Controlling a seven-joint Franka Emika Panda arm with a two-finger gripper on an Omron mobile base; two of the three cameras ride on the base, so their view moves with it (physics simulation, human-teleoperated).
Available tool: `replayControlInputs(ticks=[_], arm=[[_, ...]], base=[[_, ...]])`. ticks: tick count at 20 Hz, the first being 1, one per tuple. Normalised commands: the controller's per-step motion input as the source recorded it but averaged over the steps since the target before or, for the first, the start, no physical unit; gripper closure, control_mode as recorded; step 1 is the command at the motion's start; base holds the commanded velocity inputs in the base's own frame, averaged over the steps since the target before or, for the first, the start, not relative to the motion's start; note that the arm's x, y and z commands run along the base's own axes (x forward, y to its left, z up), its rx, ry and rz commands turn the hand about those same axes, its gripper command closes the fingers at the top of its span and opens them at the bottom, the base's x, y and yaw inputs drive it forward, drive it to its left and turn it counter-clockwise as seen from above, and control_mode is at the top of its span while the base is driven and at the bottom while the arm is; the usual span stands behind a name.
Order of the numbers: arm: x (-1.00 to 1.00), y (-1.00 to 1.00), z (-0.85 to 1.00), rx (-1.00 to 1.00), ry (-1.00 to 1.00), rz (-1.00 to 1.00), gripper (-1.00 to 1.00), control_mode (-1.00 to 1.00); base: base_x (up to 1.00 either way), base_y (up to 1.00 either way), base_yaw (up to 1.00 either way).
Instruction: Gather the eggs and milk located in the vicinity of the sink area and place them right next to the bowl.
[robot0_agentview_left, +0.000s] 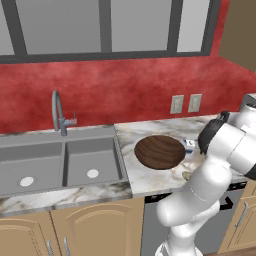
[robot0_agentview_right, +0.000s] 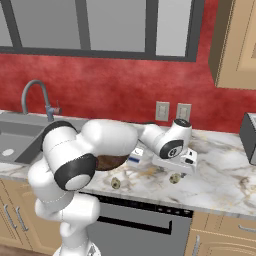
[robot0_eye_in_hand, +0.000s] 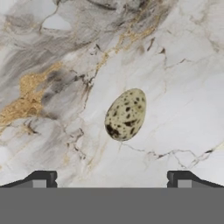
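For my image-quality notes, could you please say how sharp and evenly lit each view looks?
Hand view: speckled pale egg crisp on the marble counter, faint shadow only. Left base view: round dark brown wooden bowl soft-edged, flat light, no glare. Right base view: equally soft, the egg a blurry blob.

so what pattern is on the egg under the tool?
Pale beige-tan with dark speckles; the egg shows best in the hand view, lying on the marble counter.

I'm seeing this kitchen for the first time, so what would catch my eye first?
The white arm bends over the marble counter with its gripper open above a speckled egg. In the right base view a second egg lies near the counter's front edge. Behind, the dark wooden bowl sits right of the grey sink, against a red wall.
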Motion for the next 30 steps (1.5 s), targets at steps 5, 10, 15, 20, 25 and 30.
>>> replayControlInputs(ticks=[5, 10, 15, 20, 25, 30], arm=[[0.26, -0.13, -0.21, -0.03, 0.0, 0.0, -1.0, -1.0], [0.16, -0.04, -0.26, -0.02, 0.0, 0.0, -1.0, -1.0], [0.02, 0.0, -0.01, 0.0, 0.0, 0.0, -1.0, -1.0], [0.03, 0.0, -0.2, 0.0, 0.0, 0.0, -1.0, -1.0], [0.04, 0.0, -0.25, 0.0, 0.0, 0.0, -1.0, -1.0], [0.02, 0.0, -0.1, 0.0, 0.0, 0.0, -1.0, -1.0]], base=[[0.0, 0.0, 0.0], [0.0, 0.0, 0.0], [0.0, 0.0, 0.0], [0.0, 0.0, 0.0], [0.0, 0.0, 0.0], [0.0, 0.0, 0.0]])
